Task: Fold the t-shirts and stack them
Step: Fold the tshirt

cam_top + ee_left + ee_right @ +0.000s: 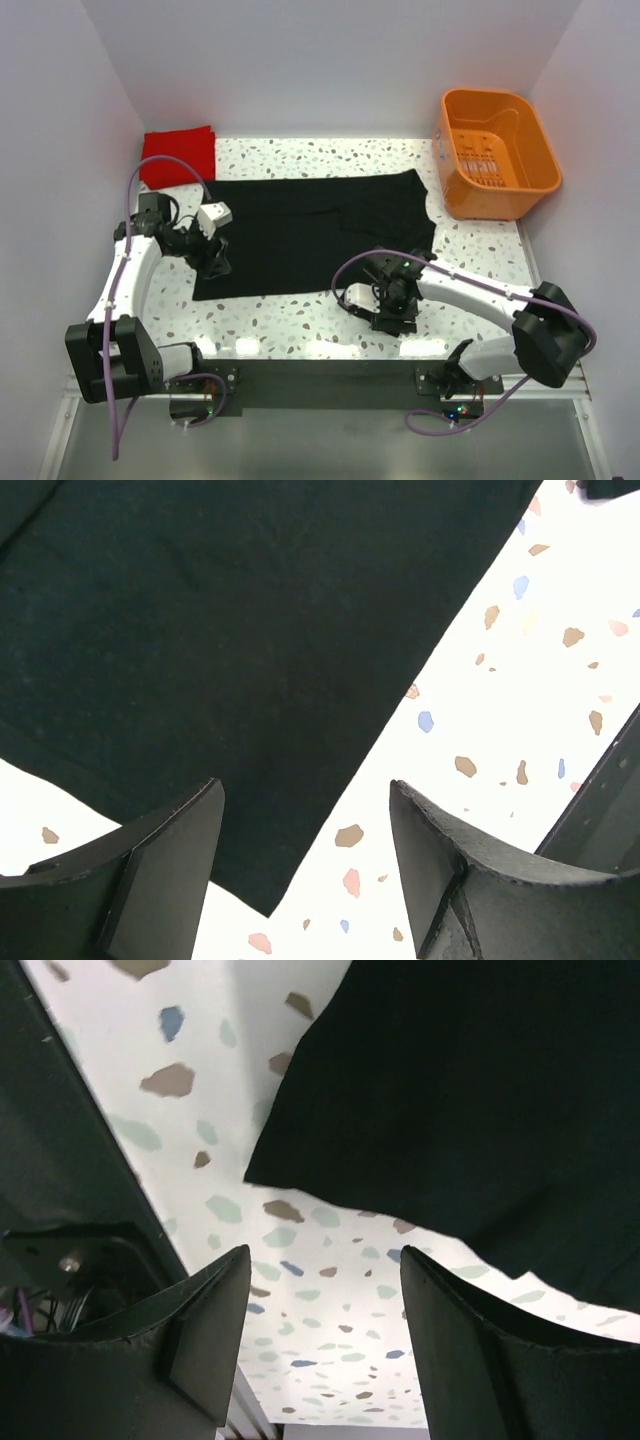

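Speckled white counter: brown, blue, green and pink flecks on a bright ground. Boxed in on three sides by plain pale walls: back wall, left wall, right wall. Lit strongly and evenly, with glare along the near edge. Edged at the near side by a black strip; below that, grey metal surface.

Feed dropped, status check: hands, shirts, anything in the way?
Both hands open, empty: left hand over black shirt near corner, right hand by its near edge. Black shirt spread out; red shirt folded, far left. Orange basket far right, clear of work.
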